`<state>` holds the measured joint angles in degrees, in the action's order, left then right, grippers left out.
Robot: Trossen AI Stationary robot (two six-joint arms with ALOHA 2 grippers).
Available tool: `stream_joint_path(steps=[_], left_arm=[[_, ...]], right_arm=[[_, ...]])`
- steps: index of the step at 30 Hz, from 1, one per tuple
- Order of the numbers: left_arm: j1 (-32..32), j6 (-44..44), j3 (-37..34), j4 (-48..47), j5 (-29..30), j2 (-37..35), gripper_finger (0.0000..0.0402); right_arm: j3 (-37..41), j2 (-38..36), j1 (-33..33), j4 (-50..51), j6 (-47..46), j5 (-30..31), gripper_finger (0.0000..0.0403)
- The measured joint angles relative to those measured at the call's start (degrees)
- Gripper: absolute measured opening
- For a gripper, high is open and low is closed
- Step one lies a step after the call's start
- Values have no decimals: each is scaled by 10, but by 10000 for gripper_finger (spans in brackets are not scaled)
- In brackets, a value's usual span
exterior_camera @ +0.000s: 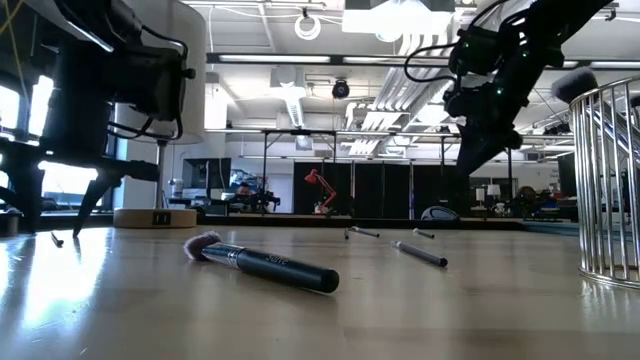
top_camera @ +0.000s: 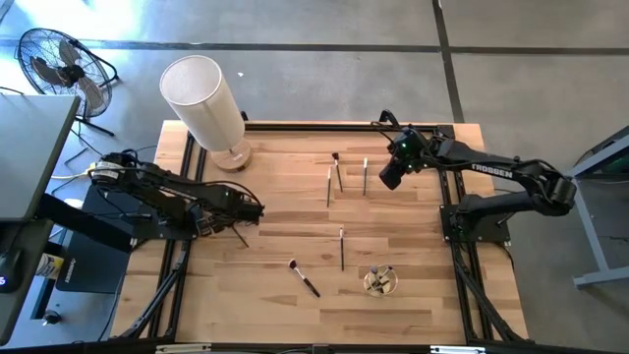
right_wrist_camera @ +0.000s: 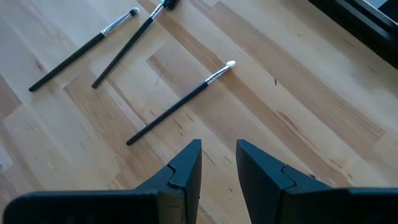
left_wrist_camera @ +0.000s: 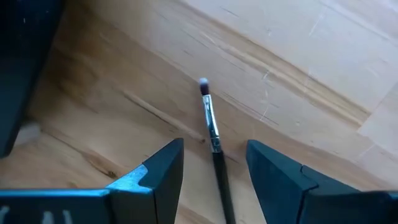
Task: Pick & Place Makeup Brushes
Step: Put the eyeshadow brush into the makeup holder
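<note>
- Overhead, the table (top_camera: pixel 295 177) is seen with makeup brushes (top_camera: pixel 341 249) scattered from centre toward 1 o'clock.
- Left gripper (left_wrist_camera: pixel 214 171): jaws spread, straddling a slim brush (left_wrist_camera: pixel 211 127) at 9 o'clock.
- Right gripper (right_wrist_camera: pixel 217 165): jaws parted, nothing held.
- Brushes are judged light, stiff; mid-handle is best pinched.

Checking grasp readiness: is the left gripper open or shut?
Open: the left gripper fingers stand apart, straddling a thin brush lying flat on the table.

pale blond striped wooden table (top_camera: pixel 295 305). black-handled makeup brushes (right_wrist_camera: pixel 178 104), silver ferrules, one white-tipped; another brush (exterior_camera: pixel 262 263) has pinkish bristles. at eleven o'clock a cream cylinder (top_camera: pixel 203 100). at five o'clock a silvery wire cup (top_camera: pixel 380 281). black grippers.
</note>
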<state>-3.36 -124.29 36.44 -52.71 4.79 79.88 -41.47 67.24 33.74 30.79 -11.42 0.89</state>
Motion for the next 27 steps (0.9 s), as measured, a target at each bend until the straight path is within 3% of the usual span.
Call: stream_joint_path(steps=[5, 11, 15, 20, 27], left_arm=[[0, -6, -3, -2, 14, 0, 174], [1, -47, -7, -37, 94, 2, 174], [0, -49, -7, -40, 100, 2, 174], [0, -50, -7, -25, 65, 2, 174], [0, -51, -20, 4, 84, 1, 174]], right_arm=[[0, 0, 0, -3, 0, 0, 94], [0, 0, 0, -3, 0, 0, 94], [0, 0, 0, -3, 0, 0, 94], [0, 0, 0, -3, 0, 0, 94], [0, 0, 0, -3, 0, 0, 94]])
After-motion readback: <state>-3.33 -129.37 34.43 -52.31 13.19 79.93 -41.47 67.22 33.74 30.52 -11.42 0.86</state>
